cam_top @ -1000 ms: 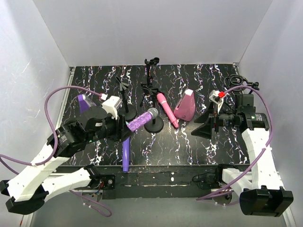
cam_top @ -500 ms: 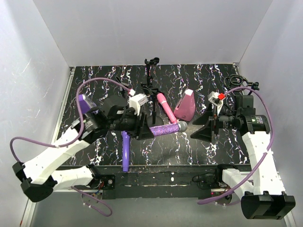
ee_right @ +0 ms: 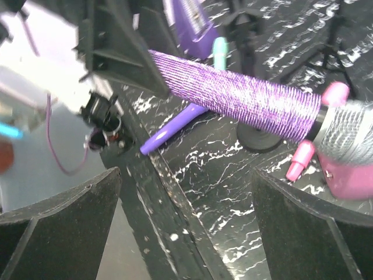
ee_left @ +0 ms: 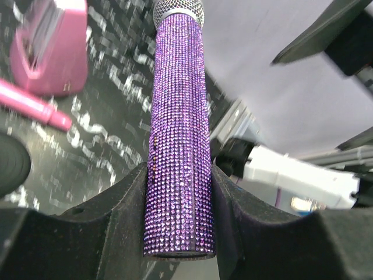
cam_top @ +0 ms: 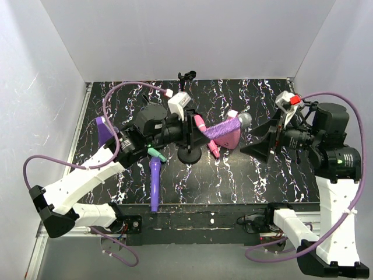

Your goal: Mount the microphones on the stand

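Observation:
My left gripper (cam_top: pixel 197 133) is shut on the glittery purple microphone (cam_top: pixel 220 128), held off the table with its silver mesh head (cam_top: pixel 243 119) pointing right, over the pink wedge block (cam_top: pixel 231 139). In the left wrist view its handle (ee_left: pixel 178 134) sits between the jaws. My right gripper (cam_top: pixel 259 143) is open and empty, just right of the head; its view shows the microphone (ee_right: pixel 245 99) ahead. The pink microphone (cam_top: pixel 204 129), mint green one (cam_top: pixel 156 154) and plain purple one (cam_top: pixel 155 184) lie on the table. A round-based stand (cam_top: pixel 189 155) is below the left gripper.
A taller stand (cam_top: pixel 185 81) is at the back. A purple wedge block (cam_top: pixel 104 127) is at the left. The table's front edge (ee_right: pixel 175 192) runs below my right gripper. White walls enclose three sides.
My left arm has swung the glittery microphone right and farther back, lifting its head toward my right gripper. My right arm has risen and turned toward it. The mint microphone is now uncovered.

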Action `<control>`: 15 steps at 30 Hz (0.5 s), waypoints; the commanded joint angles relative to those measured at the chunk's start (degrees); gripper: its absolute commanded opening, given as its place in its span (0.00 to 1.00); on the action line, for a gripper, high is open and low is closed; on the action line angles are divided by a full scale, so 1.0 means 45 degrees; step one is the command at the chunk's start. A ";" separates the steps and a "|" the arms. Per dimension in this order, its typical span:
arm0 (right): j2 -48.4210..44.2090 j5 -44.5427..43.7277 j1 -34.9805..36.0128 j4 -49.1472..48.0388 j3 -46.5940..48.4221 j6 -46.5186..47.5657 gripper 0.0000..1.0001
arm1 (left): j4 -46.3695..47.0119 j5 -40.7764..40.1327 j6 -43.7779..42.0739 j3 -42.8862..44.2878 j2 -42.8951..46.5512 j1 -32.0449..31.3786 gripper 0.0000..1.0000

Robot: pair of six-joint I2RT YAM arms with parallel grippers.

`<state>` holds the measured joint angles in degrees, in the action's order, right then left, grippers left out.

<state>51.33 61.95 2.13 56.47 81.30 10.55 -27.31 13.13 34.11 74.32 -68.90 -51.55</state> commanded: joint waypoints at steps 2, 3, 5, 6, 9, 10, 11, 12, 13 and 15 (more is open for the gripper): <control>-0.0021 -0.3607 0.0034 -0.2703 0.0821 -0.6907 0.98 | 0.3604 -0.0904 0.0096 0.1705 -0.0683 -0.0243 0.00; -0.0059 -0.4114 0.0034 -0.2975 0.0782 -0.7861 0.98 | 0.3879 -0.1002 0.0096 0.1822 -0.0858 -0.0263 0.00; -0.0001 -0.4955 0.0015 -0.3328 0.0839 -0.9523 0.98 | 0.4600 -0.1275 0.0096 0.1863 -0.1054 -0.0360 0.00; 0.0096 -0.5191 0.0015 -0.3388 0.1014 -1.0440 0.98 | 0.4971 -0.1469 0.0096 0.1862 -0.1171 -0.0419 0.00; 0.0467 -0.6147 -0.0199 -0.4028 0.1484 -1.2415 0.96 | 0.5871 -0.2055 0.0019 0.1804 -0.1425 -0.0750 0.00; 0.0565 -0.6324 -0.0297 -0.4671 0.1562 -1.2982 0.95 | 0.5990 -0.2347 -0.0117 0.1765 -0.1504 -0.0887 0.00; 0.0701 -0.6500 -0.0336 -0.5141 0.1640 -1.3684 0.93 | 0.6532 -0.2563 -0.0215 0.1765 -0.1582 -0.1043 0.00; 0.0838 -0.6695 -0.0356 -0.5591 0.1660 -1.4310 0.91 | 0.6731 -0.2720 -0.0294 0.1745 -0.1621 -0.1141 0.00; 0.1013 -0.6736 -0.0356 -0.5963 0.1641 -1.4974 0.89 | 0.6965 -0.2741 -0.0372 0.1745 -0.1718 -0.1239 0.00; 0.1268 -0.6970 -0.0356 -0.6355 0.1466 -1.6049 0.85 | 0.7375 -0.3345 -0.0412 0.1726 -0.1836 -0.1454 0.00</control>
<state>55.37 35.44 0.78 37.41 86.56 -45.91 -4.08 3.51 33.78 80.62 -77.89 -56.27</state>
